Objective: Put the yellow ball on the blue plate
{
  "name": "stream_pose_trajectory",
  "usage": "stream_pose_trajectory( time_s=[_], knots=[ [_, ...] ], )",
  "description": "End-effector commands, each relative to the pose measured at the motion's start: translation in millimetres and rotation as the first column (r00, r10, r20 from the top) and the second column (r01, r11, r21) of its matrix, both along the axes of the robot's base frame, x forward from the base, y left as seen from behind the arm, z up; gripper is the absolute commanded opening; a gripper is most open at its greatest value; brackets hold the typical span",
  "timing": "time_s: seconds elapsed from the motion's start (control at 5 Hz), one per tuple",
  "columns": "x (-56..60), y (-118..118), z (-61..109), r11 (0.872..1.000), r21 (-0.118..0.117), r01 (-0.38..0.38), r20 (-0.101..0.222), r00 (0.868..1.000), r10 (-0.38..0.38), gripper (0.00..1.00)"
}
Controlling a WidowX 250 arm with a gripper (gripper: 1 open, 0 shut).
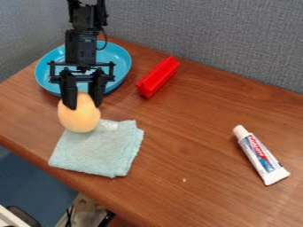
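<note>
The smooth yellow-orange egg-shaped ball [78,114] sits clenched in the black gripper [80,100], just in front of the glossy blue plate [119,62]; its rounded surface could slip free.

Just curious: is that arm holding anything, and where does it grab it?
Yes: the fingers are closed on the yellow ball, pinching its upper part from both sides.

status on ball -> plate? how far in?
Done: the gripper is closed on the yellow ball, gripping its top. In hand: the ball sits low at the far corner of the teal cloth; whether it is lifted is unclear. Left: carry it to the blue plate behind and release.
</note>
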State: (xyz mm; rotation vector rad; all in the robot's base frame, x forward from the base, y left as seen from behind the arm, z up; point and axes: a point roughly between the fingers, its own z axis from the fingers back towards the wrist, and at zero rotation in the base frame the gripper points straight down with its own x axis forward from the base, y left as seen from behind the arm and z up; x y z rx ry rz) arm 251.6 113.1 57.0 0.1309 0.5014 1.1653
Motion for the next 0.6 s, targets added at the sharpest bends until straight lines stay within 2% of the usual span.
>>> stream_pose_trajectory(
  time_s=[0.0, 0.4],
  knots=[
    [4.4, 4.3, 7.1, 1.0, -0.005, 0.003, 0.033, 0.999, -0.003, 0.0],
    [4.7, 3.6, 6.0, 1.0, -0.012, 0.006, 0.031, 1.0, -0.006, 0.0]
  ],
)
